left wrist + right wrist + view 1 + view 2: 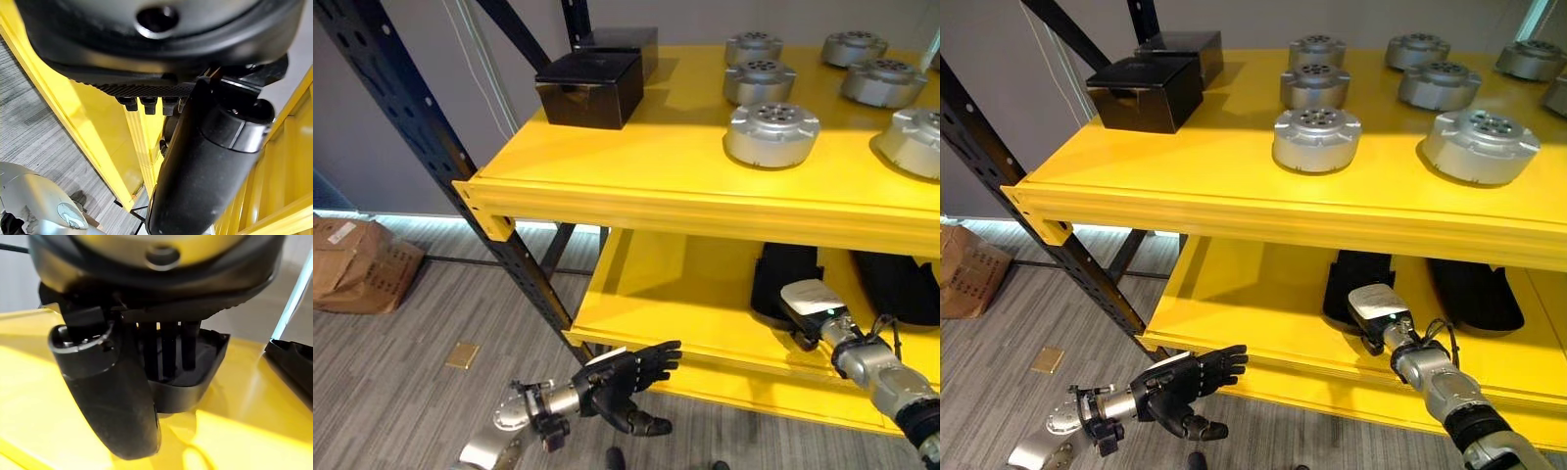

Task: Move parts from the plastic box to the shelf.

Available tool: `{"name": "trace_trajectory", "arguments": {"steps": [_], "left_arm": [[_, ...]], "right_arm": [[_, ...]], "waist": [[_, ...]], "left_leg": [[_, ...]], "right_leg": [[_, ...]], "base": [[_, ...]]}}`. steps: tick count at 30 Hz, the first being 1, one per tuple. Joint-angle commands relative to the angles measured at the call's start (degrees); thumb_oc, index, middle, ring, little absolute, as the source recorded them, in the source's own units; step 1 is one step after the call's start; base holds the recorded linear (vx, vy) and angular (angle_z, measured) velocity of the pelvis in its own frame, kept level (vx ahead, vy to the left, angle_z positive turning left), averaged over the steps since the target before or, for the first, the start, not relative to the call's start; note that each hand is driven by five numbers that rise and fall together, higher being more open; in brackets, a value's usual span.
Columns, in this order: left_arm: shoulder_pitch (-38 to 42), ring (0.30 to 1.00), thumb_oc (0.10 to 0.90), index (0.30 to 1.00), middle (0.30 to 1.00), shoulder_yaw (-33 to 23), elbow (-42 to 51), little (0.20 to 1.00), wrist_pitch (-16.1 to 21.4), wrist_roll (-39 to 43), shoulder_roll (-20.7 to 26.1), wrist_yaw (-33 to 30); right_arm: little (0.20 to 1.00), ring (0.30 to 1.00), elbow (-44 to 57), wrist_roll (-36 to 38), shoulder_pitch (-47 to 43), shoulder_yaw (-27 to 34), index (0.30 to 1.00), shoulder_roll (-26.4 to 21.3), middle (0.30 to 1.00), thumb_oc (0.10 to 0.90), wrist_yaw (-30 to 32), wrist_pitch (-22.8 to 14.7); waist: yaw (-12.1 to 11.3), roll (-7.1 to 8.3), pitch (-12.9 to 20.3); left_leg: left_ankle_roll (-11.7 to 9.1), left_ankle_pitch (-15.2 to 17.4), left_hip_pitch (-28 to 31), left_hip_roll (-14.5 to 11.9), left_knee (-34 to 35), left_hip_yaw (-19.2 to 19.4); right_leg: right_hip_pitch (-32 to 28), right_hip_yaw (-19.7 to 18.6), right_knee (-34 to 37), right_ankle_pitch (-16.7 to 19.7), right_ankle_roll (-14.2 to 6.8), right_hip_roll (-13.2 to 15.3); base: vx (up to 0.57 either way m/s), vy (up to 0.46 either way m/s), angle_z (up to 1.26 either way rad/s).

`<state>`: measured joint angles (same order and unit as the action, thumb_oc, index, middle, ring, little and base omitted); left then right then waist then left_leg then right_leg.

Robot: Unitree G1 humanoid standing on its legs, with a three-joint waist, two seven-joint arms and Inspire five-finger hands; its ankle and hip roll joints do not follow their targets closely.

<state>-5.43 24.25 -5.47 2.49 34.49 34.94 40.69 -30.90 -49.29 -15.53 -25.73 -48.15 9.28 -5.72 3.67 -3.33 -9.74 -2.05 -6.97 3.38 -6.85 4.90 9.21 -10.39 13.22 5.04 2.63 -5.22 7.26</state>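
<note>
My right hand point(1374, 305) reaches into the lower level of the yellow shelf point(1234, 186), its straight fingers point(168, 350) lying on a black tray point(195, 374) there, curled round nothing. A second black tray point(1474, 294) lies beside it, partly hidden under the upper board. My left hand point(626, 377) hangs relaxed and empty in front of the lower shelf's edge. Round silver parts point(1317, 137) sit on the upper level near two black boxes point(1146, 90). No writing is legible.
</note>
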Motion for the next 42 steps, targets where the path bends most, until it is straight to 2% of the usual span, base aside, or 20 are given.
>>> {"name": "trace_trajectory", "arguments": {"steps": [1, 10, 21, 25, 34, 35, 37, 38, 42], "left_arm": [[4.72, 1.0, 0.9, 1.0, 1.0, -3.07, 4.79, 1.0, 3.97, 0.97, -0.17, 1.83], [4.74, 1.0, 0.9, 1.0, 1.0, -3.21, 4.6, 1.0, 3.69, 1.08, 0.0, 2.11], [5.04, 1.0, 0.9, 1.0, 1.0, -3.43, 4.39, 1.0, 3.12, 0.36, -0.49, 2.93], [5.85, 1.0, 0.9, 1.0, 1.0, -3.07, 3.76, 1.0, 2.88, -0.01, -0.81, 3.29], [6.18, 1.0, 0.9, 1.0, 1.0, -3.49, 4.0, 1.0, 1.54, -0.52, -1.59, 3.83], [6.29, 1.0, 0.9, 1.0, 1.0, -3.37, 4.0, 1.0, 1.47, -0.62, -1.75, 3.83], [6.54, 1.0, 0.9, 1.0, 1.0, -3.1, 3.6, 1.0, 1.67, -0.69, -2.01, 3.76], [6.63, 1.0, 0.9, 1.0, 1.0, -3.01, 3.46, 1.0, 1.72, -0.71, -2.06, 3.71], [6.88, 1.0, 0.9, 1.0, 1.0, -2.96, 3.2, 1.0, 1.58, -0.72, -2.28, 3.7]], "right_arm": [[1.0, 1.0, 0.79, -1.39, -6.98, 0.17, 1.0, -2.38, 1.0, 0.9, 1.81, -1.0], [1.0, 1.0, 2.61, -3.08, -7.78, -1.82, 1.0, -4.12, 1.0, 0.9, -1.88, -1.77], [1.0, 1.0, -3.45, -3.67, -8.14, -3.25, 1.0, -1.78, 1.0, 0.9, -10.64, 9.09], [1.0, 1.0, -7.55, 0.13, -9.7, -3.45, 1.0, 0.53, 1.0, 0.9, -11.28, 11.63], [1.0, 1.0, -10.94, 8.53, -10.19, -1.94, 1.0, 4.94, 1.0, 0.9, -11.57, 13.77], [0.778, 0.778, -11.29, 8.8, -10.57, -1.86, 0.778, 5.64, 0.778, 0.741, -11.92, 14.15], [0.415, 0.415, -11.84, 9.11, -10.9, -2.12, 0.415, 6.6, 0.415, 0.482, -12.12, 14.52], [0.3, 0.3, -12.12, 9.49, -11.1, -2.25, 0.3, 6.77, 0.3, 0.4, -12.15, 14.43], [0.3, 0.3, -12.89, 8.82, -11.73, -2.45, 0.3, 7.38, 0.3, 0.4, -11.76, 13.81]], "waist": [[-0.87, 1.55, -0.5], [-1.16, 2.11, -0.28], [-1.95, 2.63, -0.52], [-2.38, 2.58, -0.6], [-2.72, 2.29, -0.53], [-2.8, 2.24, -0.53], [-2.86, 2.15, -0.55], [-2.89, 2.13, -0.51], [-3.05, 2.06, -0.53]], "left_leg": [[-2.06, 7.33, 5.2, -2.14, -0.16, 4.9], [-2.03, 7.37, 5.27, -2.22, -0.16, 4.75], [-2.14, 7.25, 5.4, -2.66, -0.12, 4.57], [-2.17, 7.22, 5.38, -2.7, -0.13, 4.42], [-2.1, 7.26, 5.65, -2.47, -0.04, 4.3], [-2.07, 7.31, 5.64, -2.44, -0.05, 4.27], [-2.05, 7.35, 5.7, -2.4, 0.02, 4.26], [-2.06, 7.33, 5.67, -2.38, 0.01, 4.25], [-2.06, 7.3, 5.66, -2.4, -0.08, 4.24]], "right_leg": [[3.97, -1.5, -4.2, -5.44, 0.57, -1.03], [3.7, -1.21, -4.03, -5.44, 0.62, -1.13], [3.44, -0.73, -4.0, -5.49, 0.74, -1.38], [3.31, -0.57, -3.86, -5.44, 0.74, -1.37], [2.94, -0.53, -3.49, -5.23, 0.72, -1.22], [2.9, -0.5, -3.46, -5.24, 0.72, -1.15], [2.91, -0.41, -3.47, -5.25, 0.76, -1.14], [2.9, -0.41, -3.44, -5.24, 0.78, -1.15], [2.82, -0.26, -3.51, -5.26, 0.83, -1.09]], "base": [[0.0, 0.0, 0.0], [0.0, 0.0, 0.0], [0.0, 0.0, 0.0], [0.0, -0.004, -0.01], [0.0, -0.001, 0.0], [0.0, 0.0, 0.0], [0.0, 0.0, 0.0], [0.0, 0.0, 0.0], [0.0, 0.0, 0.0]]}}
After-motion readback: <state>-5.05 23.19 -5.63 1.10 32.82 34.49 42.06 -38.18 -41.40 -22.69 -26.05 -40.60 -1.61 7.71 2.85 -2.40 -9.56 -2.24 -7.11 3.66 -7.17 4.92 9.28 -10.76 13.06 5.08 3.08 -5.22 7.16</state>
